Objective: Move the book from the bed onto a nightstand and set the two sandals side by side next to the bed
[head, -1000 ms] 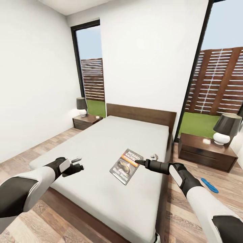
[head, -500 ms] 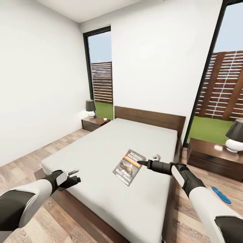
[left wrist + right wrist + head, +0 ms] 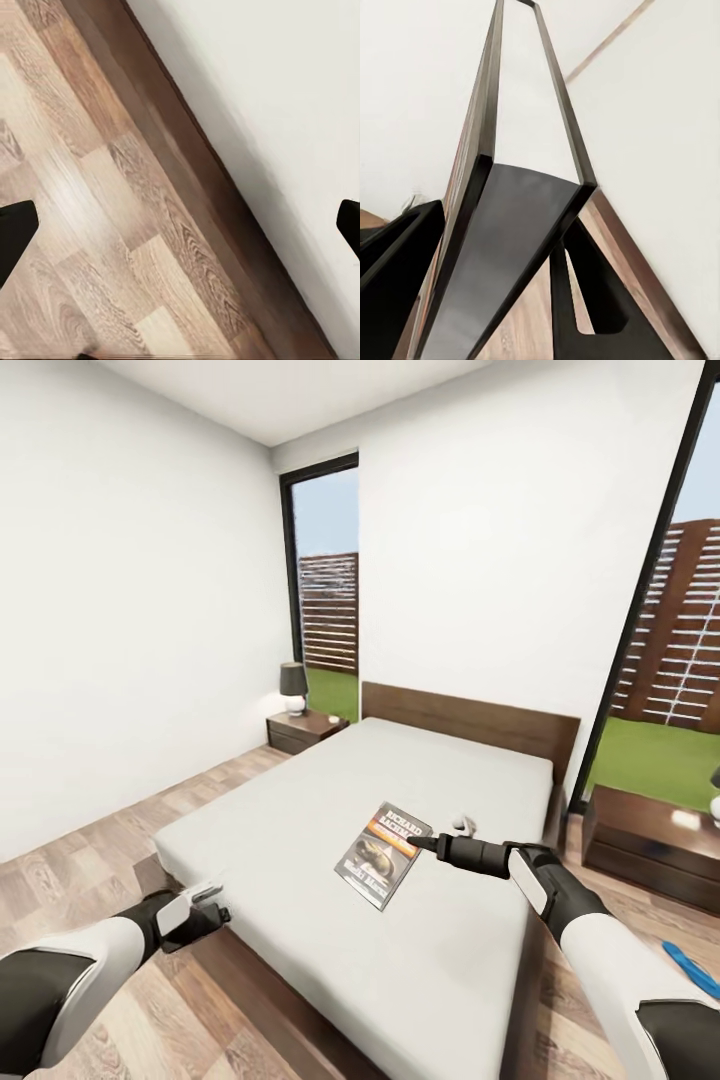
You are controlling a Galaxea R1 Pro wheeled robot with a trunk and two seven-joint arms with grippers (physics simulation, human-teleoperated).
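The book (image 3: 383, 855), a dark paperback with an orange band, hangs tilted just above the off-white mattress of the bed (image 3: 330, 810). My right gripper (image 3: 415, 843) is shut on the book's right edge. In the right wrist view the book's dark cover (image 3: 502, 255) runs between the two black fingers (image 3: 394, 255). My left gripper (image 3: 212, 900) is open and empty, low beside the bed's near left corner. The left wrist view shows that gripper (image 3: 180, 229) over the plank floor and the dark bed frame (image 3: 187, 180). One blue sandal (image 3: 692, 970) lies on the floor at the far right.
A dark wood nightstand (image 3: 305, 730) with a black-shaded lamp (image 3: 293, 685) stands left of the headboard. A second nightstand (image 3: 650, 840) stands to the right, by the tall window. Wood floor (image 3: 90, 850) runs along the bed's left side.
The camera has swung, so the whole room has shifted right in the picture. My left arm has dropped from over the mattress to beside the bed corner. The right gripper still holds the book.
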